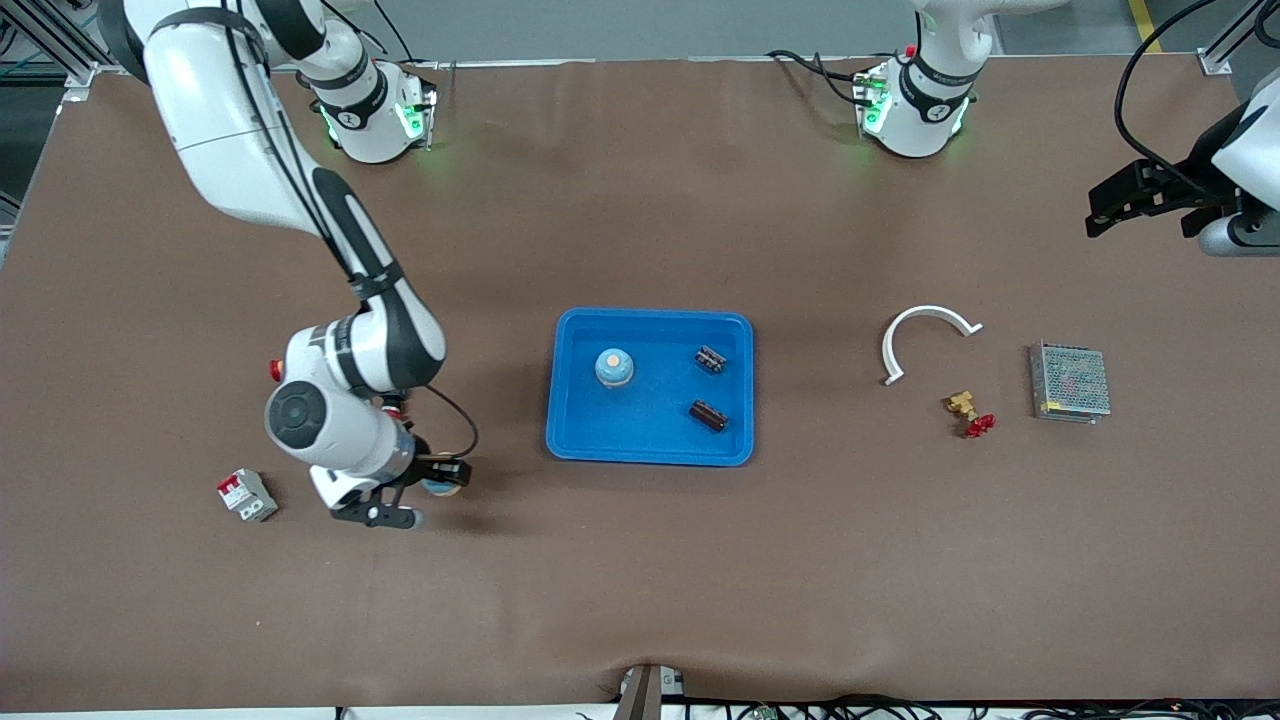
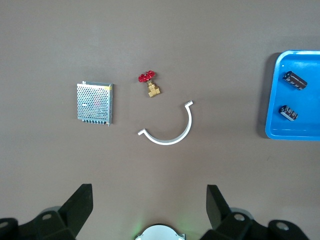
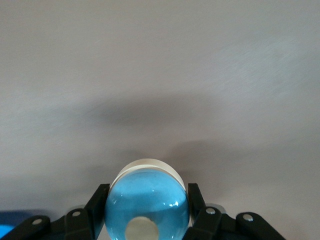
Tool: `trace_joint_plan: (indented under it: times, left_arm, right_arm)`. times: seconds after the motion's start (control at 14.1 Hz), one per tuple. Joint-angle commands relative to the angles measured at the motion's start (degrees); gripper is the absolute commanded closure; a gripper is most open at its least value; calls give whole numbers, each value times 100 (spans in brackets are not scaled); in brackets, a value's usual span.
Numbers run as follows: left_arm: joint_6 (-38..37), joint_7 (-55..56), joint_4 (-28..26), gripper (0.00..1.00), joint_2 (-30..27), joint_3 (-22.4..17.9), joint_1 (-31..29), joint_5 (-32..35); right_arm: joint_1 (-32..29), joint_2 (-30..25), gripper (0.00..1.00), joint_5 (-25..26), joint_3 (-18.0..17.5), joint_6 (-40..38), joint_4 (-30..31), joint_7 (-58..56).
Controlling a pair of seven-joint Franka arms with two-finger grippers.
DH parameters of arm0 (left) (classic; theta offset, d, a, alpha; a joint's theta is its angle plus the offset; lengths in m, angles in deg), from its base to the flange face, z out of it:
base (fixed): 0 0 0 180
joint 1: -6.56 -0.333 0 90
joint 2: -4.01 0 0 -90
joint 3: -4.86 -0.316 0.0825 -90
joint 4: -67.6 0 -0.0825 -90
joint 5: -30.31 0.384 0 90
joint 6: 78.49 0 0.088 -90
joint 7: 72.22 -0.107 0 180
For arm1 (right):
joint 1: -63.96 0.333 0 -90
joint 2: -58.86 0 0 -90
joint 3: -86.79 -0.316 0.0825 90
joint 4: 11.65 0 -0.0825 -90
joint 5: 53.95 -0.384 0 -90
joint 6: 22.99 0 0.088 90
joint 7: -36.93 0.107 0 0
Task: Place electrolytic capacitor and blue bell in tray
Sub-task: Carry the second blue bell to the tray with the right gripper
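**Blue bell in the right gripper**

Blue bell [image 3: 147,202] is pinched by the right gripper [image 1: 418,492], over the table [image 1: 640,560] beside the tray [image 1: 575,420]. Inside the tray: another bell [image 1: 613,367] (same blue) and two capacitors [image 1: 710,360]. The left gripper [image 2: 149,212] waits spread.
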Motion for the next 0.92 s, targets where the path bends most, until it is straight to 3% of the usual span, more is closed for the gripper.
trace_joint_plan:
  times: [0.0,0.43,0.85]
  left_arm:
    - [84,-103,-143,0,-162,36,-15,124]
    - [93,-103,-143,0,-154,36,-24,124]
    - [102,-112,-134,0,-145,36,-24,124]
  right_arm:
    - [405,-113,42,-24,0,-77,-46,865]
    - [1258,-52,42,20,17,-15,-249,2255]
    - [1601,45,42,46,26,221,-275,2704]
